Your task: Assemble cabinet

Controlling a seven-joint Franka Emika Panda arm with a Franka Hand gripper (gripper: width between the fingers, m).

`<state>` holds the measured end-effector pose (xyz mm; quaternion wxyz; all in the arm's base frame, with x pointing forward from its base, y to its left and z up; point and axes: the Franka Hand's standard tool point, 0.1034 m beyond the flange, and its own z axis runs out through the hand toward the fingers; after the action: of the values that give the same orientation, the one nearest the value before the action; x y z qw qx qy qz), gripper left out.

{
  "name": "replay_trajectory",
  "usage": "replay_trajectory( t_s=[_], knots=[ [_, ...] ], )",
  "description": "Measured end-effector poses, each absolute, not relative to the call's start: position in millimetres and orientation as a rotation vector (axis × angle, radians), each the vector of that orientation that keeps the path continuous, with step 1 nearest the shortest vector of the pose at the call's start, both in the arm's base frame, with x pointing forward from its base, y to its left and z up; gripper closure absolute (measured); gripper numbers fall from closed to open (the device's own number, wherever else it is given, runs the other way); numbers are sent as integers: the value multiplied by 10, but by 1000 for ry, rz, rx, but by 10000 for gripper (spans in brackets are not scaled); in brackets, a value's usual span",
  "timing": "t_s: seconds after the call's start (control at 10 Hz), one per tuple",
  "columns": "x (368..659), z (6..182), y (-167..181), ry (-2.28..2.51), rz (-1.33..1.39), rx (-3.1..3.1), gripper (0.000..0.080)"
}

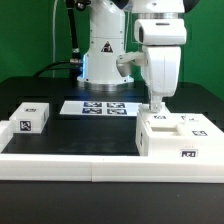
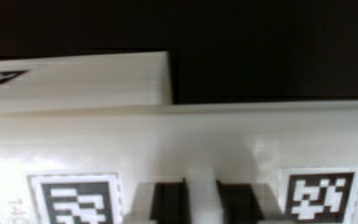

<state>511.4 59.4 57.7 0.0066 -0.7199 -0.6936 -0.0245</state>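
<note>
The cabinet [image 1: 180, 137] is a large white tagged body at the exterior view's right, just behind the front rail. My gripper [image 1: 157, 103] reaches straight down onto its rear left top corner. In the wrist view the cabinet [image 2: 176, 130] fills the lower part of the frame, with a square tag on each side of the gripper [image 2: 202, 203]. The two dark fingers [image 2: 165, 203] stand close together with a narrow white strip of the cabinet held between them. A small white tagged block [image 1: 32, 115] lies apart at the exterior view's left.
The marker board [image 1: 98, 107] lies flat in the middle of the black table, in front of the robot's base [image 1: 100, 60]. A long low white border rail [image 1: 70, 163] runs along the front edge.
</note>
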Motion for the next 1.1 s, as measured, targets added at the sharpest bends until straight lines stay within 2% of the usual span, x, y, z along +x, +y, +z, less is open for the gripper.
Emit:
replay_trajectory(
  t_s=[0.5, 1.1],
  knots=[
    [5132, 575, 590, -2169, -71, -2250, 729],
    [5672, 590, 570, -2175, -113, -2253, 729]
  ],
)
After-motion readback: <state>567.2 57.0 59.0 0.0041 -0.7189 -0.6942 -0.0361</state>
